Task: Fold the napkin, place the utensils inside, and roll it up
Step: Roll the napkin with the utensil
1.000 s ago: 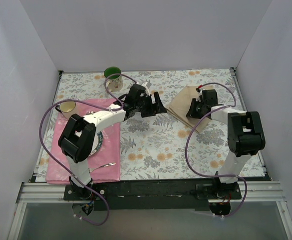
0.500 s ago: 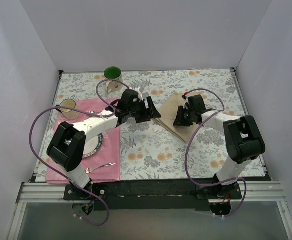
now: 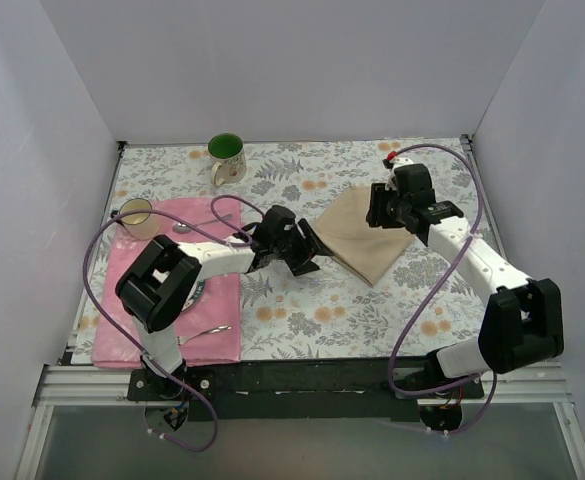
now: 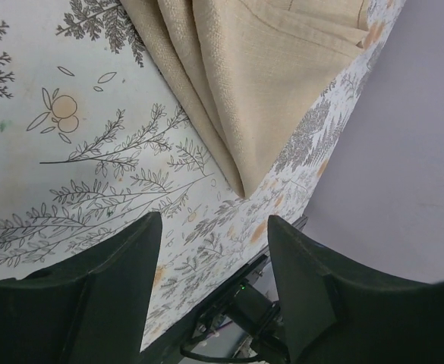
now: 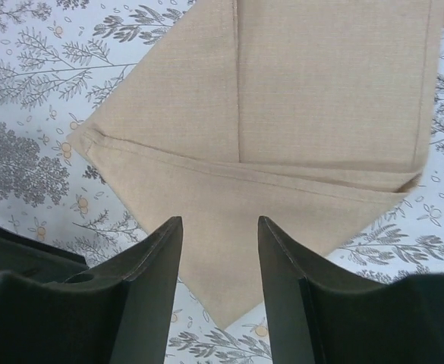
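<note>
Top external view: a tan napkin (image 3: 362, 235) lay folded flat on a flowered tablecloth (image 3: 312, 300), right of centre, between the two grippers.
Napkin shape: a kite of stacked layers with one crease across it and an open flap edge on top.
Napkin direction: its sharpest tip pointed at the near edge of the table, toward the arm bases. The long axis seemed to run far to near, though the cloth was almost as wide as it was long.
Right gripper (image 3: 384, 218): hung over the far right part of the napkin, jaws apart with cloth showing between them, gripping nothing.
Left gripper (image 3: 307, 260): sat just beside the napkin's left corner, jaws apart over bare tablecloth, holding nothing.
Fork (image 3: 204, 330): lay well apart from the napkin on a pink placemat (image 3: 112, 335) at the near left. Other cutlery could not be made out for certain.
Stage, as a judgement: the fold looked done, and the cutlery had not yet been laid inside.
Risk one: a finger brushing the loose top flap could drag the layers apart and undo the fold.
Risk two: a pinch at the napkin's edge could catch the tablecloth underneath and pull both.
Risk three: the fork lay flat and thin, so closing jaws might slide off it or skid it across the placemat.
</note>
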Robot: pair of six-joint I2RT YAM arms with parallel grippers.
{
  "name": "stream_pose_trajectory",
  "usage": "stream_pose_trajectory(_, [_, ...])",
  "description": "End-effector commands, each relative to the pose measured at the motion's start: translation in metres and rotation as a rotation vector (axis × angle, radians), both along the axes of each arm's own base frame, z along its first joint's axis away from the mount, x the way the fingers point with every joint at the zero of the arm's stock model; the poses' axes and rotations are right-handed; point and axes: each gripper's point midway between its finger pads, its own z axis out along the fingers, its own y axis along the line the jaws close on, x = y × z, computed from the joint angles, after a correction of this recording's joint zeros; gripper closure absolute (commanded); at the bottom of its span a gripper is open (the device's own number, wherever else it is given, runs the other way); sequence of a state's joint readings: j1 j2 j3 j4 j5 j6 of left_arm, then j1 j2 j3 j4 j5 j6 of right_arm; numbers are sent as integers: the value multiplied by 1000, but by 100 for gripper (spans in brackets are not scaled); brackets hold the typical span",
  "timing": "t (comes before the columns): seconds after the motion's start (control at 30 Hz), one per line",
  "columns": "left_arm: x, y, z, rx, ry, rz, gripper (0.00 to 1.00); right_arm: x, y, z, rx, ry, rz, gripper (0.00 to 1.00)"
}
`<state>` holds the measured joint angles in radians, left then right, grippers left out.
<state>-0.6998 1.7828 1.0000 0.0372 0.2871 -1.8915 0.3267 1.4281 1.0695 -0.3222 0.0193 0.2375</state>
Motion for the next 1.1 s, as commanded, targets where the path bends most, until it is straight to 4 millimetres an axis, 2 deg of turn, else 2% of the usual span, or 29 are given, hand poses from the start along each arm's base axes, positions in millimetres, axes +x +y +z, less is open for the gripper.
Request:
stream_pose_trajectory(0.0, [12,-19,4,-72,48,119,44,-17,-22,-3,-104,2,-3,47])
stream_pose_trajectory(0.17, [21,-26,-5,-75,28,172,50,-28,-21,-7,-107,-23,45,47])
stream_pose_trajectory(0.3, [22,-33,-19,-74,46,183,51,-38,-21,-18,-113,-14,70,47])
stream_pose_trajectory(0.37, [22,-37,-19,-96,58,186,51,-40,-21,-21,-120,-8,83,47])
stream_pose_trajectory(0.5, [27,-38,-25,-107,51,213,58,-44,-21,-23,-129,-25,96,47])
stream_pose_trajectory(0.73, [33,-34,-40,-65,80,302,55,-47,-19,-27,-124,-17,102,47])
stream_pose_trajectory(1.07, [35,-33,-55,-49,117,360,56,-52,-17,-38,-152,-5,119,47])
